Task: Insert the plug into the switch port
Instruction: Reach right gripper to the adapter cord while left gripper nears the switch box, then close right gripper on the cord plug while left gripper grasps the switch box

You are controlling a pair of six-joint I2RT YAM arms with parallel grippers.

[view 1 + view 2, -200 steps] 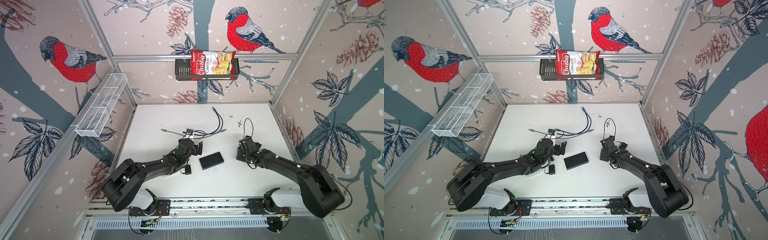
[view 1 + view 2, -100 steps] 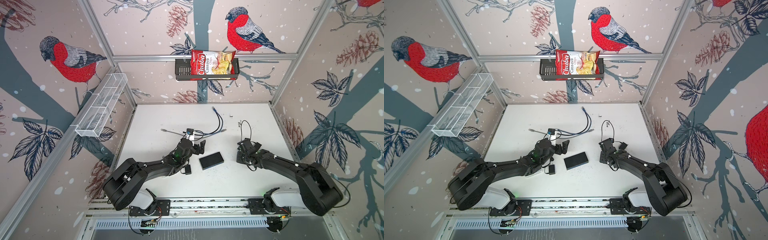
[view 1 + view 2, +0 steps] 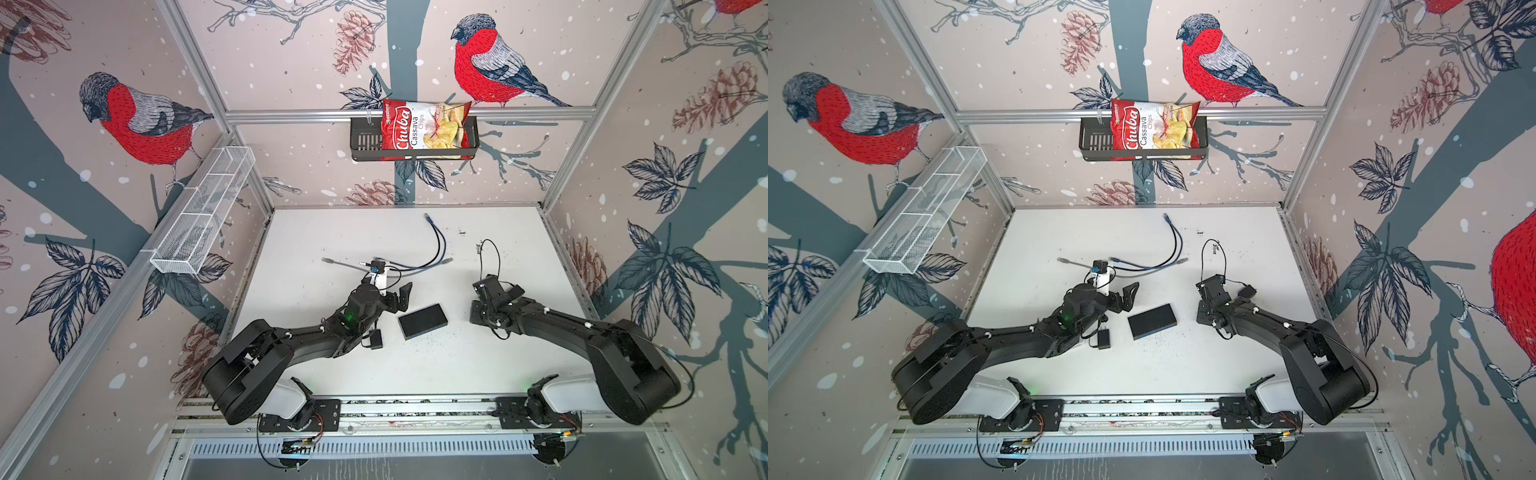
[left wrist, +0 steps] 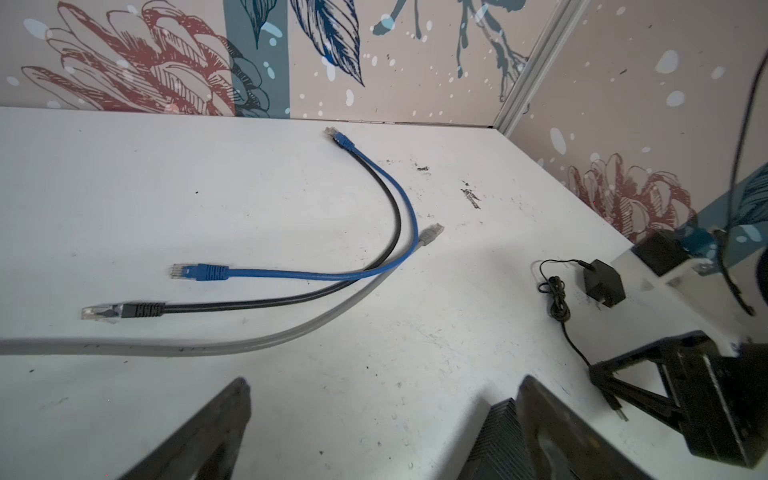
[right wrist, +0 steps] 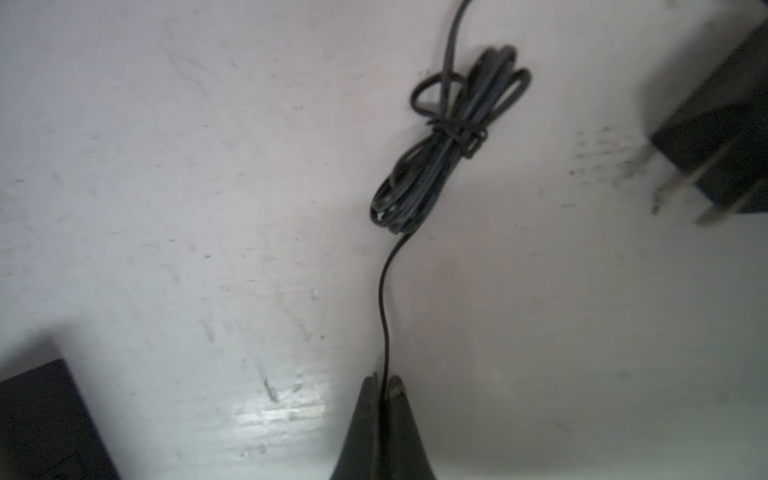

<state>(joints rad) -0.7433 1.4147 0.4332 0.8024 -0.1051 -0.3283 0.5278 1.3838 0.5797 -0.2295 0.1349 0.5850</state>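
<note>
The switch (image 3: 423, 321) is a flat black box lying on the white table between the two arms. Its ribbed side (image 4: 498, 440) shows in the left wrist view, right beside one finger of my left gripper (image 4: 384, 382), which is wide open and holds nothing. My right gripper (image 5: 383, 380) is shut on the thin black power cord just above the table. In the left wrist view the small barrel plug (image 4: 618, 409) sticks out below those shut jaws. The cord runs back to a tied bundle (image 5: 449, 137) and a black wall adapter (image 5: 727, 145).
Blue (image 4: 291, 274), black (image 4: 249, 305) and grey (image 4: 249, 345) network cables lie on the table beyond the left gripper (image 3: 399, 297). Another small black box with a cord (image 3: 376, 338) lies beside the left arm. Walls enclose the table on three sides.
The right jaws have closed onto the thin cord. The left gripper has edged slightly to the right, toward the switch, and stays open.
</note>
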